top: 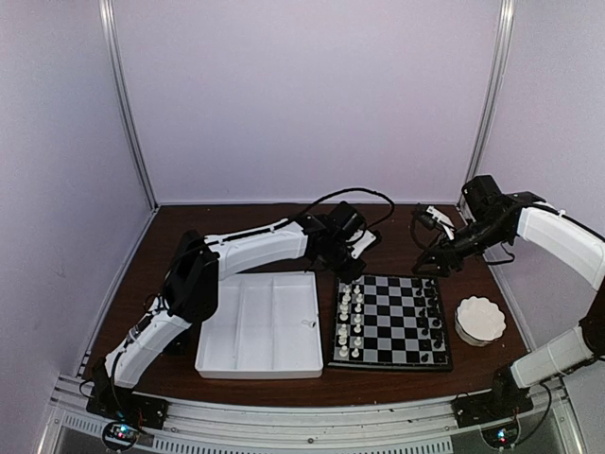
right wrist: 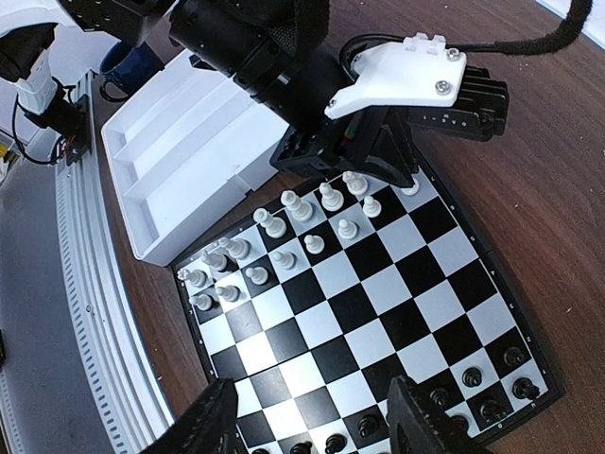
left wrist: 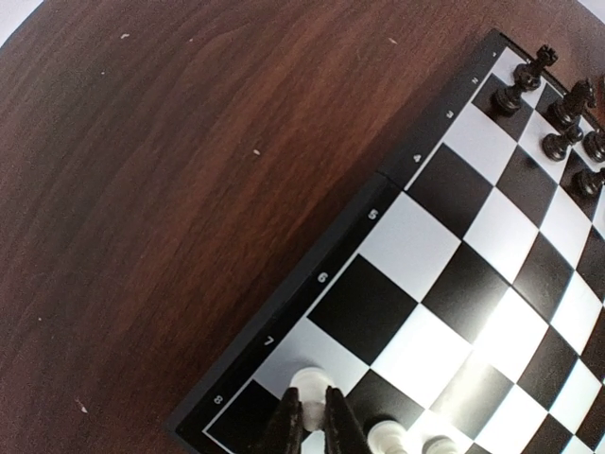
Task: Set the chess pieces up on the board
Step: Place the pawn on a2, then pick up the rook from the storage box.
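Chess piece, gripped by left end effector

The left gripper sits over a corner of the board, with one chess piece between its fingers. Next to it stand other pieces, then the tray. Under the right gripper stand more pieces, with a dish nearby.
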{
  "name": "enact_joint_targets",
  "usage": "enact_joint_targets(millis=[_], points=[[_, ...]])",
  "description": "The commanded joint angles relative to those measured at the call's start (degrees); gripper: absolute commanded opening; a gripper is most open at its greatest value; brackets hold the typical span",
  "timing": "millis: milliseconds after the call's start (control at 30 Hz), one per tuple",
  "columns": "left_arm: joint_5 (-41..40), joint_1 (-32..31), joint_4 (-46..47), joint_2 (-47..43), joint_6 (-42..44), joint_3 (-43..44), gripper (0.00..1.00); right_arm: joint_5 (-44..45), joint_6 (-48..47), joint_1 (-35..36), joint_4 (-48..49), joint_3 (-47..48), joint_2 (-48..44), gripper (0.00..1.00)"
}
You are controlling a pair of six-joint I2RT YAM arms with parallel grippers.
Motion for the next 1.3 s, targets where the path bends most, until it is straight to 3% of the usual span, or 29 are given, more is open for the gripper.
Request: enact_joint_targets(millis=[0, 267, 433, 667, 833, 1000, 1267], points=[[0.5, 0.3, 1.4, 0.9, -0.5, 1.5, 0.16, -0.9, -0.9, -0.1, -0.1, -0.1, 0.3, 0.57], [-0.7, 0.4, 1.5, 0.0, -0.3, 1.9, 0.27, -0.9, -0.9, -0.1, -0.2, 0.0, 0.3, 0.57], [-5.8, 0.4, 1.5, -7.8, 0.6, -1.2, 0.32, -0.3, -1.6, -0.1, -0.4, -0.2, 0.5, 0.57], [-9.1, 0.5, 4.6, -30.2, -1.1, -27.6, 0.33, -0.3, -2.7, -0.1, -1.0, 0.2, 1.8, 0.56], [-10.6, 0.8, -1.4, -39.2, -12.2, -38.9, 0.33, 1.5, -4.0, 1.4, -1.8, 1.4, 2.6, 0.54], [-11.6, 0.9, -0.5, -45.1, -24.8, -48.9, 0.33, 9.2, -5.2, 8.7, -2.3, 3.9, 4.7, 0.50], [-13.7, 5.3, 4.3, -54.4, -30.1, -60.0, 0.34, 21.1, -5.2, 28.1, -8.1, 17.0, 14.9, 0.46]])
